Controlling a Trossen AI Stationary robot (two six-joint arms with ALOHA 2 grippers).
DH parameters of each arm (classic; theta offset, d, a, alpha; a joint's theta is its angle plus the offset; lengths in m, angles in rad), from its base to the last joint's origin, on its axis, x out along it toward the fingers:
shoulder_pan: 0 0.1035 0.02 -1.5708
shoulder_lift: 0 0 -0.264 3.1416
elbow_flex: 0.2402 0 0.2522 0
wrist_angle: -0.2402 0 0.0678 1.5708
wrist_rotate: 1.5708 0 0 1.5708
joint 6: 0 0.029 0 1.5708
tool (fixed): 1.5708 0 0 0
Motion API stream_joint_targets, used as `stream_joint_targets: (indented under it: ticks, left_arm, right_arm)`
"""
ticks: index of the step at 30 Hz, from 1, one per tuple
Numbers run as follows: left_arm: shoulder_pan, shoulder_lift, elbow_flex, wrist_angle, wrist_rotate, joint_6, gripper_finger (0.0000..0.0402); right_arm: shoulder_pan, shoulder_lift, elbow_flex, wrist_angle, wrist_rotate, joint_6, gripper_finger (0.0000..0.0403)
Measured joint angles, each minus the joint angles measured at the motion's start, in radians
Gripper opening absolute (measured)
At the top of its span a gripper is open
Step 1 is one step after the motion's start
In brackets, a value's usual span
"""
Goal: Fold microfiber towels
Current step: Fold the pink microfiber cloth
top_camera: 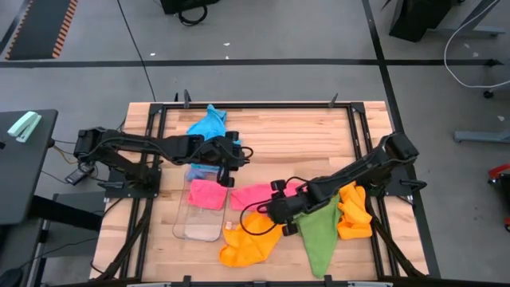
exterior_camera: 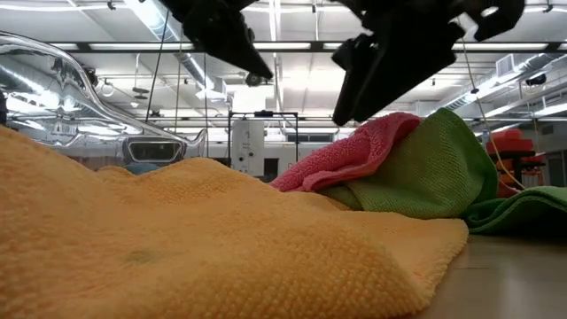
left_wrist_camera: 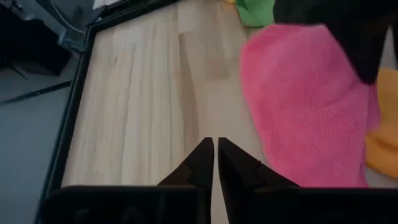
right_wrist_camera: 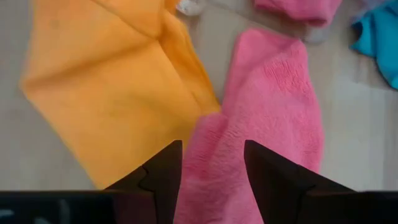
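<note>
The high view shows the clear tray (top_camera: pixel 199 225). Beside it, right gripper (right_wrist_camera: pixel 211 180) jaws are spread over the pink towel (right_wrist_camera: pixel 267 124); left gripper (left_wrist_camera: pixel 215 163) jaws are pressed together, empty.

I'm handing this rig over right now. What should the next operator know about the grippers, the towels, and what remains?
Left gripper: fingers shut, empty, over bare table near the blue towel.
Right gripper: fingers open, empty, above the loose pink towel.
Folded pink towel lies on the clear tray.
Orange towel, green towel and a second orange towel lie unfolded at the front.
Left: fold the rest.
</note>
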Motion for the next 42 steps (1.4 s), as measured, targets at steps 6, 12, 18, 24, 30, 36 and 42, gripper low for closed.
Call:
stream_joint_targets:
  ticks: [6, 12, 18, 24, 30, 36, 42]
  left_arm:
    - [0.000, -0.002, -0.002, -0.066, 0.000, -0.017, 0.0017]
    - [0.000, -0.002, -0.002, -0.085, 0.000, -0.017, 0.0011]
    - [0.000, -0.002, -0.002, -0.085, 0.000, -0.017, 0.0025]
    - [0.000, -0.044, 0.000, -0.095, -0.001, -0.009, 0.0016]
    - [0.000, -0.081, 0.000, -0.103, -0.001, -0.006, 0.0012]
    - [0.000, -0.083, -0.002, -0.103, -0.001, -0.006, 0.0035]
    - [0.000, -0.083, -0.002, -0.111, -0.001, -0.006, 0.0040]
  right_arm:
    - [-0.026, 0.039, 0.012, -0.029, 0.000, -0.025, 0.0160]
    - [-0.035, 0.043, 0.010, -0.042, -0.023, -0.045, 0.0079]
    - [-0.036, 0.042, 0.010, -0.061, -0.052, -0.063, 0.0009]
    - [-0.042, -0.033, 0.014, -0.112, 0.053, -0.068, 0.0008]
    - [-0.094, -0.120, 0.014, -0.139, 0.132, -0.069, 0.0007]
    - [-0.201, -0.135, 0.014, -0.159, 0.166, -0.062, 0.0007]
    - [-0.335, -0.134, -0.019, -0.141, 0.173, -0.089, 0.0006]
